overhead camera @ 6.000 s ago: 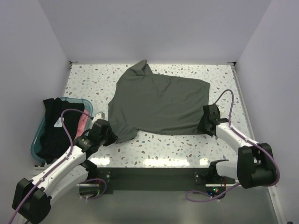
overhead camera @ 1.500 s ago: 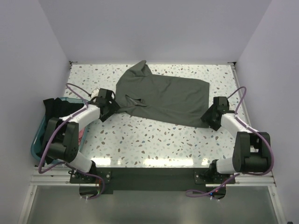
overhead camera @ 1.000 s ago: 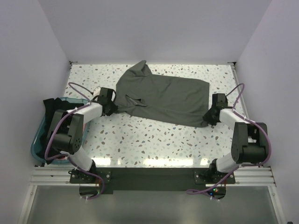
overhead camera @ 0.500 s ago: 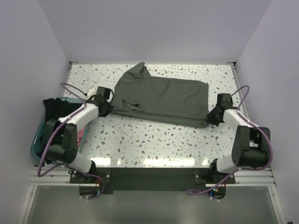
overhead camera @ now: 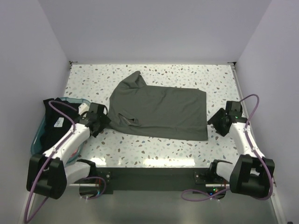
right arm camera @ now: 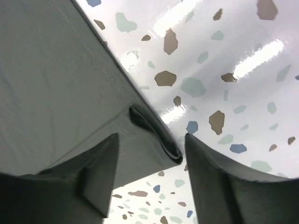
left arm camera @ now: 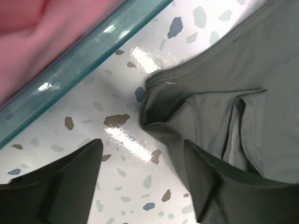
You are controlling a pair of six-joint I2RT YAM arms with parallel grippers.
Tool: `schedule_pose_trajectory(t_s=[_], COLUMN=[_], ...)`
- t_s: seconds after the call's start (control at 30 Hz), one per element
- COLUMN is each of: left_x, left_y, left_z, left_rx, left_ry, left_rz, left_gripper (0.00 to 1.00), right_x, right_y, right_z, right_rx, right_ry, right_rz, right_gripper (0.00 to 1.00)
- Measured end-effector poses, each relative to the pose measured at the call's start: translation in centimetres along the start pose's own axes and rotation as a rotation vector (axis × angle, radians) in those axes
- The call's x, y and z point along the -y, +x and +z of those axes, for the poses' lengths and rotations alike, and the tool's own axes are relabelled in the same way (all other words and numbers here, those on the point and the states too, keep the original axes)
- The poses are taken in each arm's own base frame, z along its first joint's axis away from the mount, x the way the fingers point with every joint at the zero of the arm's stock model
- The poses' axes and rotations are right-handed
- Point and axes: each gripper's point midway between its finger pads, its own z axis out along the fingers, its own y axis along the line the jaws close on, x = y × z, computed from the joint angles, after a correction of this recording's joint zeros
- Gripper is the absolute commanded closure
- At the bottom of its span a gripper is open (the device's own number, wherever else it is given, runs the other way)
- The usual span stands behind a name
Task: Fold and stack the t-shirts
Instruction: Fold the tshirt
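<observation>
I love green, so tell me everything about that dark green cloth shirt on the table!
The dark olive-green cloth t-shirt lies folded and flat on the speckled table, soft-looking, with stitched hems. A pointed flap sticks out at its far-left corner. The left claw and right claw stand open by its near corners, not gripping it.

Setting: robot lab test cell. Evidence: plain white enclosure walls (overhead camera: 28,56); speckled terrazzo tabletop (overhead camera: 154,149); left arm (overhead camera: 65,144), right arm (overhead camera: 245,140) bolted to black base rail (overhead camera: 154,177); purple cabling (overhead camera: 252,95).

The t-shirt (overhead camera: 159,112) is olive-green, the table (overhead camera: 187,74) speckled, the tub (left arm camera: 93,49) teal
</observation>
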Motion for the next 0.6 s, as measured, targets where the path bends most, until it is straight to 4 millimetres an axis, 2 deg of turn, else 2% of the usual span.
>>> schedule_pose_trajectory(t_s=[0.03,0.13,0.23,0.3,0.43,0.53,0.6], left_x=[-0.1,0.6,3.4,7.0,16.7,23.8,27.6], left_y=[-0.2,-1.6,-4.0,-6.4,-10.7,-12.2,-12.2], left_z=[-0.4,-2.0,-3.5,-4.1,-3.5,-1.6,0.0], left_rx=[0.007,0.053,0.102,0.138,0.206,0.248,0.266], left_ry=[0.006,0.065,0.128,0.186,0.322,0.404,0.455], left_rz=[0.003,0.023,0.076,0.119,0.251,0.389,0.486], left_gripper=[0.18,0.17,0.19,0.19,0.20,0.20,0.20], right_x=[0.2,0.0,-1.8,-4.5,-12.8,-17.9,-19.5], right_y=[-0.1,-0.6,-2.1,-4.0,-7.5,-8.6,-8.8], right_z=[-0.3,-1.0,-1.5,-1.4,-0.3,1.6,3.3], right_rx=[0.007,0.037,0.053,0.057,0.081,0.088,0.075], right_ry=[0.003,-0.009,-0.048,-0.073,-0.163,-0.219,-0.223], right_rz=[-0.010,-0.034,-0.071,-0.120,-0.265,-0.349,-0.379], right_gripper=[0.32,0.30,0.30,0.31,0.41,0.44,0.46])
